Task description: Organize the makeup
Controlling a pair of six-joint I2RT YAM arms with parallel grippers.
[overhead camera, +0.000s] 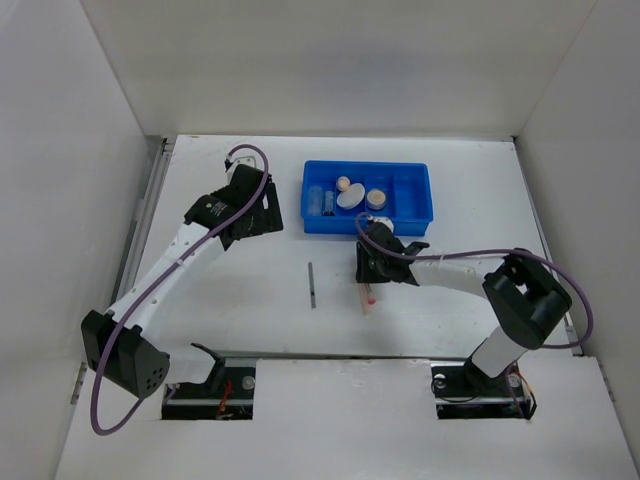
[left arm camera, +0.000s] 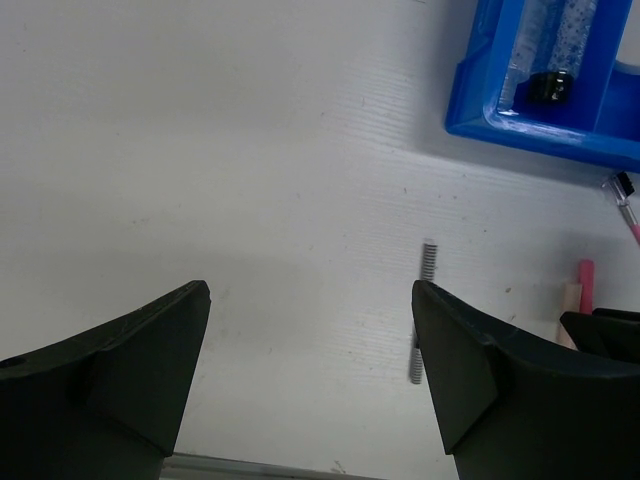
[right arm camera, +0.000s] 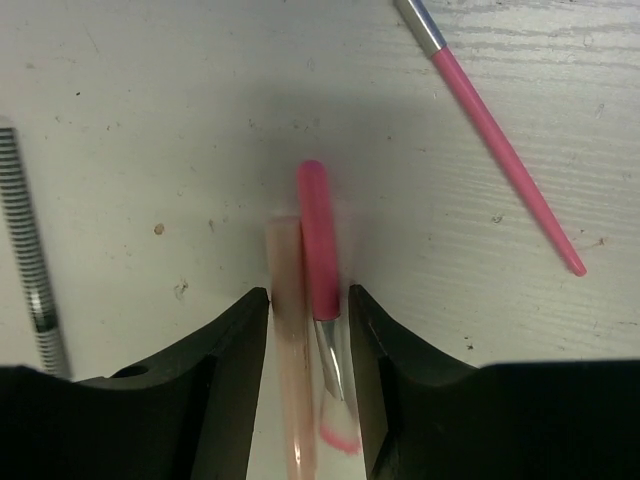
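Partly blurred, pink brush and peach pencil between narrow right jaws, grip unclear; left jaws wide.

The table is white and matt, with a fine ridged grain and small specks, while the tray is glossy blue plastic. The pink brush has a smooth handle and a shiny metal ferrule; the peach pencil looks matt and the striped pencil glossy. The fingers are matt black plastic.
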